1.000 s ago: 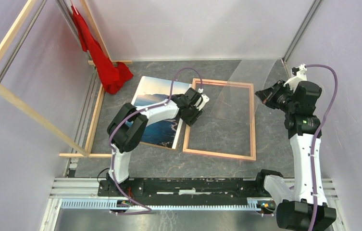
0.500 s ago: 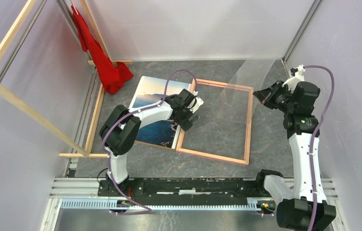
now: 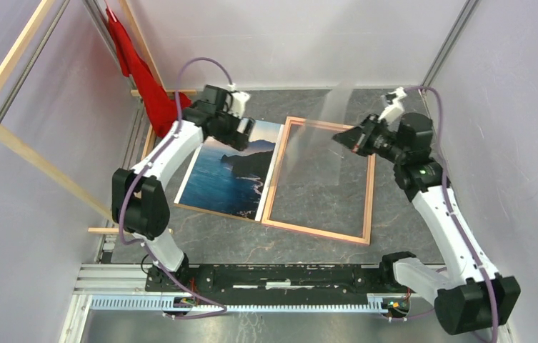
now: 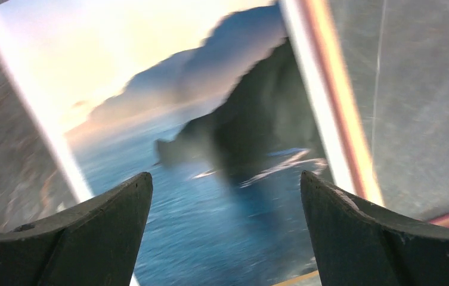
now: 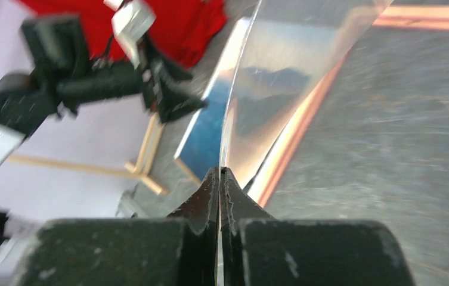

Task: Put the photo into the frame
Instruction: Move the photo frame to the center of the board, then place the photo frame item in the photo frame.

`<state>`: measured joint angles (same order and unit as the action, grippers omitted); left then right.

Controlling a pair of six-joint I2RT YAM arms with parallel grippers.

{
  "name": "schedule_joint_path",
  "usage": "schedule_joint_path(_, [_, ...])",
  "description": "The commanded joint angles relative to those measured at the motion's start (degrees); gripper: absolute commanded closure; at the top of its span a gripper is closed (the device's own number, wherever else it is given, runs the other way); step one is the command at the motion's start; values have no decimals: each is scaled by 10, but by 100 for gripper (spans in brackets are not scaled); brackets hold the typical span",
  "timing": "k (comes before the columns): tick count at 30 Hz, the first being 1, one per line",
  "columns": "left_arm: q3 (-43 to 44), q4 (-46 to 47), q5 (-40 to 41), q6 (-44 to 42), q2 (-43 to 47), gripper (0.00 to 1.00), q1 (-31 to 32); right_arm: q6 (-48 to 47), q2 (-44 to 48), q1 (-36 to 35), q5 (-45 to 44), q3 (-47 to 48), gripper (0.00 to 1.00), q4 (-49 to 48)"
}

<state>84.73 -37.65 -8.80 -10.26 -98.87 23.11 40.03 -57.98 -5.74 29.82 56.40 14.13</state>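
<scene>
Grey marble-look table (image 3: 409,207), pale walls around. Left gripper (image 4: 225,179) hovered w/ fingers spread wide and nothing between them. The photo (image 4: 210,196) lay flat, picture side up, directly below it. The frame (image 3: 319,233) lay just to the right of this gripper, one long rail seemingly touching the photo's edge. Right gripper (image 5: 219,174) was pinching a clear sheet (image 5: 281,89), lifted over the frame. Prob. best now: lower the clear sheet into the frame first, and leave the photo where it lies.

The left hand (image 3: 243,134) covers the far edge of the photo (image 3: 226,175), and up close it's all smeared blur.
</scene>
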Motion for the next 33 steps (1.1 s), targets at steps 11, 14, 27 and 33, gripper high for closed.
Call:
schedule_joint_path(11, [-106, 9, 47, -41, 64, 0, -86, -59, -32, -67, 23, -118, 100, -45])
schedule_joint_path(14, [-126, 22, 50, -41, 64, 0, -85, -93, -32, -49, -3, -157, 100, -26])
schedule_joint_path(27, [-145, 27, 38, -39, 40, 0, -76, -154, -32, 8, -84, -197, 100, 6])
schedule_joint_path(33, [-145, 35, 15, -19, 29, 0, -62, -127, -22, 45, -67, -262, 100, -34])
